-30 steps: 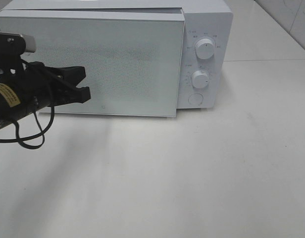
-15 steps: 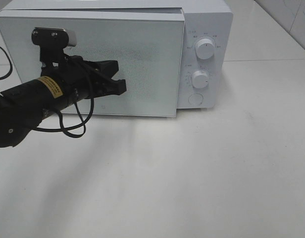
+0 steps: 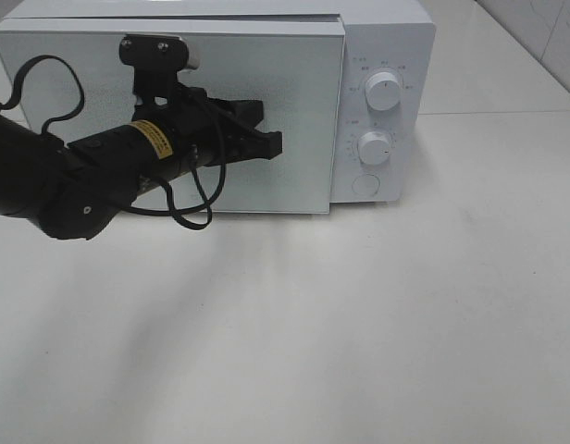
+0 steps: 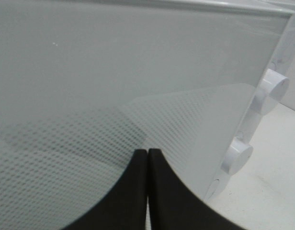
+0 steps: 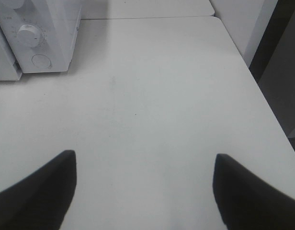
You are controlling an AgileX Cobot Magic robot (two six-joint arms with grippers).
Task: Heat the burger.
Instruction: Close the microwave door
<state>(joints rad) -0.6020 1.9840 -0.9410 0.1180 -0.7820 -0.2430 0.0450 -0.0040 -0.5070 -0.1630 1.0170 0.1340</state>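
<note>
Left claw: the left claw (image 3: 272,142) hangs right in front of the microwave door (image 3: 299,74), fingers pressed together with nothing between them, tip aimed toward the control side.
Why shut: my guess is that a closed tip makes a firm poker, handy for the door edge or the round button (image 3: 365,185).
Right claw: over on the bare desk (image 5: 152,96), the right claw (image 5: 143,162) is spread wide and empty. I'd say it's parked out of the way.
Microwave: the white microwave (image 3: 387,32) sits at the back of the desk, door shut or nearly so.
Burger: nowhere to be seen! It could be behind that door, but the frosted dotted panel hides it.
Upper dial: the upper dial (image 3: 384,93) is ringed with tiny print, too small to read.
Lower dial: the lower dial (image 3: 374,148) is just as unreadable.
Yellow label: the yellow label (image 3: 152,138) on the left arm carries dark text that's illegible from here.
</note>
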